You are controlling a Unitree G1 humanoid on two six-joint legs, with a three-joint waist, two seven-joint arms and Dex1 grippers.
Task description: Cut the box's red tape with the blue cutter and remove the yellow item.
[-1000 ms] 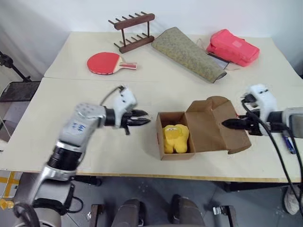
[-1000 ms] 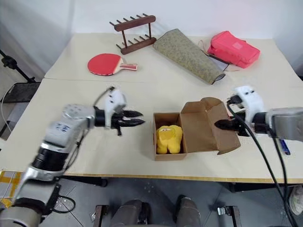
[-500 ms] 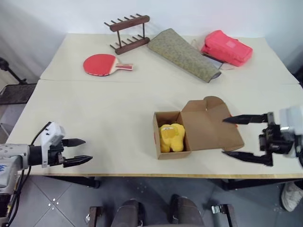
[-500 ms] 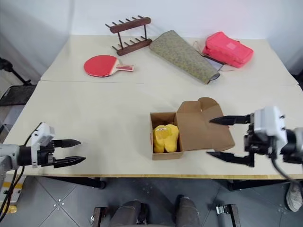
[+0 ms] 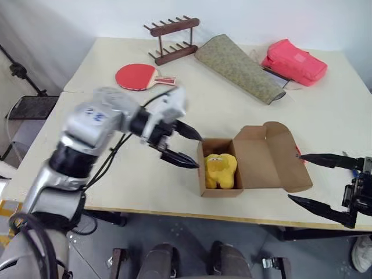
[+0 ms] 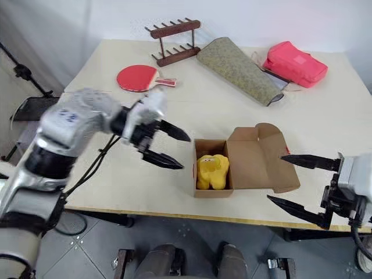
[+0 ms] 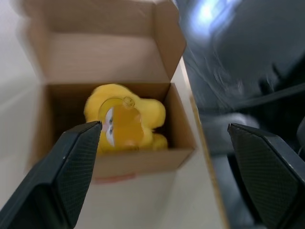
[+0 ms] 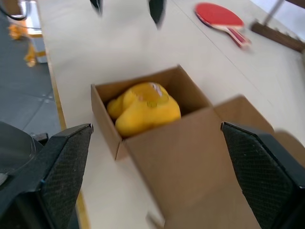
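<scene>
- Since the box (image 5: 224,168) sits near the front edge of the table (image 5: 116,192) with its lid folded back, cutting looks done (cutter not needed now).
- Yellow item (image 5: 220,170) lies inside the box, not yet removed.
- Left gripper (image 5: 181,146) is spread wide, empty, just beside the box.
- Right gripper (image 5: 317,185) is wide apart, empty, near the lid.

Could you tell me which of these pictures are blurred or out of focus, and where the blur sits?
Left wrist view: the box and the floor beyond are smeared, the yellow item soft. Right wrist view: the paddle and the table are blurred. Left eye view: the left gripper and its arm are smeared; the box stays crisp.
</scene>
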